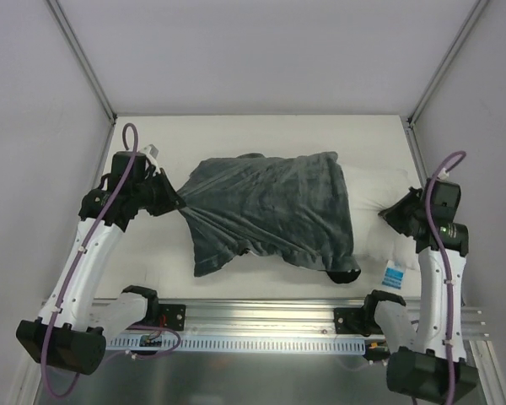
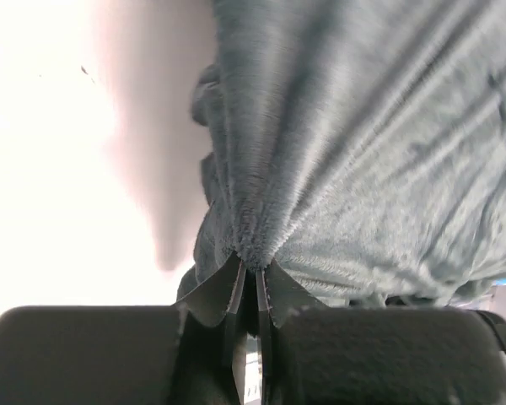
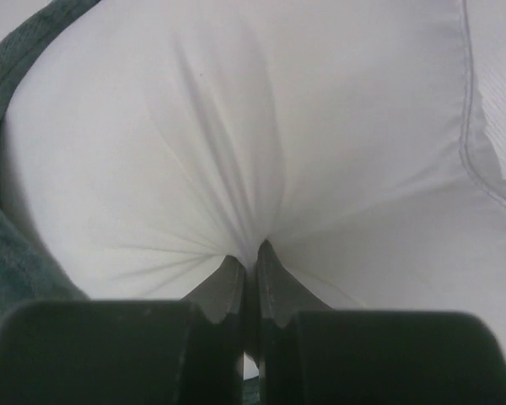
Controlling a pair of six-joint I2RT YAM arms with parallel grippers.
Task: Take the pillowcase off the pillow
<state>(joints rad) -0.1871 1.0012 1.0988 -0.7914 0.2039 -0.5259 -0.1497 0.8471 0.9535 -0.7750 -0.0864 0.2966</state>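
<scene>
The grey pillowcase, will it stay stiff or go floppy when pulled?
Probably floppy: the pillowcase gathers into folds where the left gripper pinches it. Its plush pile looks grippy, so it likely won't slip out.

From above the light is soft and even and all is sharp. The dark grey-teal plush pillowcase (image 1: pixel 270 211) casts only a thin shadow on the flat white table (image 1: pixel 261 135) along its near edge. In the left wrist view the table burns out to glare at left, and the black left gripper (image 2: pixel 251 278) is dim and blurred. In the right wrist view the plump white pillow (image 3: pixel 261 126) is bright with softly shaded creases, and the black right gripper (image 3: pixel 251 257) is unfocused.
</scene>
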